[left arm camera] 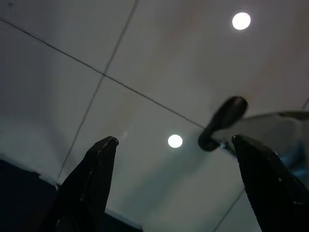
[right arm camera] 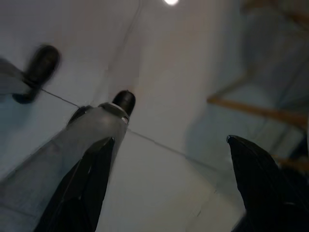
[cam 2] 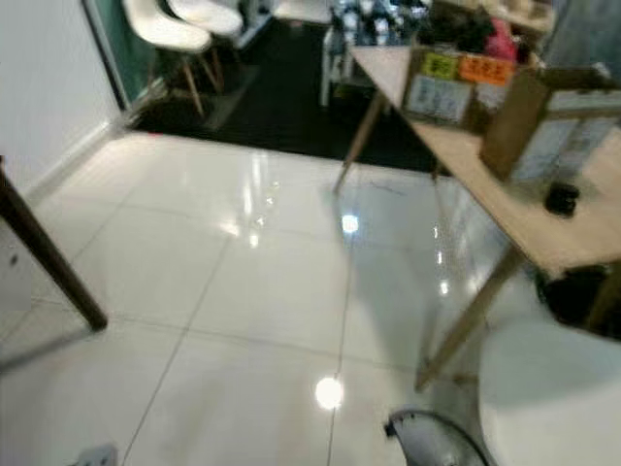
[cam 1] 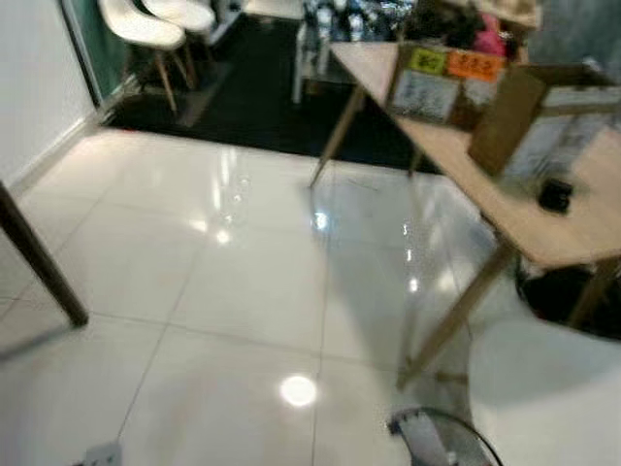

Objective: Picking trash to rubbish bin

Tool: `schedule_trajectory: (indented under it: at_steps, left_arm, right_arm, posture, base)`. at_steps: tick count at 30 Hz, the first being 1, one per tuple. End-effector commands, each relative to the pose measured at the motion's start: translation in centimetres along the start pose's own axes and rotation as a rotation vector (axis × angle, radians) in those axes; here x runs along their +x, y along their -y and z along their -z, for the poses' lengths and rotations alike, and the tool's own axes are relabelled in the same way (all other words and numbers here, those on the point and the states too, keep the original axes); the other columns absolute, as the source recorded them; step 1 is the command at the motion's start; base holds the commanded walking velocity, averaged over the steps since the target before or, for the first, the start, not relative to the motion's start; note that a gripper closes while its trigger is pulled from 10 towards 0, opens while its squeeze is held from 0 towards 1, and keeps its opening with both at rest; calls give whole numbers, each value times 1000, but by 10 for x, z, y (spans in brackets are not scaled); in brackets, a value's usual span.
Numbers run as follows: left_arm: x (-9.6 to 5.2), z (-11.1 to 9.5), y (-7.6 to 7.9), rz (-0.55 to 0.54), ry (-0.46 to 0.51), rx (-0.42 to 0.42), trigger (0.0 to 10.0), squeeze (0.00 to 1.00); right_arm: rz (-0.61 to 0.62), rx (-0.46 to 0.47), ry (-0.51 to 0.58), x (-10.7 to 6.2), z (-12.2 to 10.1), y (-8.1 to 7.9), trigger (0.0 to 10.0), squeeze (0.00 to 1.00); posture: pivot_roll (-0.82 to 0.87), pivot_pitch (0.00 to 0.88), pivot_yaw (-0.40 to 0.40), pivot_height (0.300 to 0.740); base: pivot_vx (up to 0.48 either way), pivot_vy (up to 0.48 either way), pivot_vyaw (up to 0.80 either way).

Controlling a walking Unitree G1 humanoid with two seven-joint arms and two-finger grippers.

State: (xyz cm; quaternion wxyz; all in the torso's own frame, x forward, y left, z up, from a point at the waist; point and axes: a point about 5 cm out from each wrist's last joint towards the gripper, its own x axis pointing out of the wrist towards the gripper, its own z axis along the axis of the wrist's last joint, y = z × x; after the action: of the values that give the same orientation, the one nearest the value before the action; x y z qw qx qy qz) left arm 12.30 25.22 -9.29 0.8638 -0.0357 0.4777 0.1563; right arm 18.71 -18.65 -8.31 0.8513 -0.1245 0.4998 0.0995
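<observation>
My left gripper [left arm camera: 174, 139] hangs low over the white tiled floor [cam 1: 243, 282], open, with nothing between its black fingers [left arm camera: 91, 183]. My right gripper [right arm camera: 170, 139] is also open and holds nothing, pointing down at the tiles beside my grey leg [right arm camera: 72, 150]. The silver end of my right arm [cam 1: 427, 437] shows at the lower edge of the left eye view. A sliver of my left arm [cam 1: 97, 454] shows at the lower left. A black bag-like mass [cam 1: 563, 291] lies under the table on the right, blurred.
A wooden table [cam 1: 505, 194] runs along the right, carrying cardboard boxes [cam 1: 529, 112] and a small black object [cam 1: 555, 194]. A white rounded seat or lid [cam 1: 548, 388] is at the lower right. A dark table leg [cam 1: 44, 262] stands at left. White chairs [cam 1: 146, 29] are at the far left.
</observation>
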Motion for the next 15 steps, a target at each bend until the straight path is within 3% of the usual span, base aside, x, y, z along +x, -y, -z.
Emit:
schedule_trajectory:
  at_steps: [1,15]
  left_arm:
    - [1,-2,4,21,-7,35,10000,0]
    - [3,-9,13,55,-5,83,10000,0]
  right_arm:
    - [-9,-17,-23,0,7,-1,10000,0]
    - [-44,-50,-44,-1,16,-9,10000,0]
  posture:
    - [148,48,-73,740]
    - [127,36,-65,740]
  base:
    - [0,0,650]
    - [0,0,653]
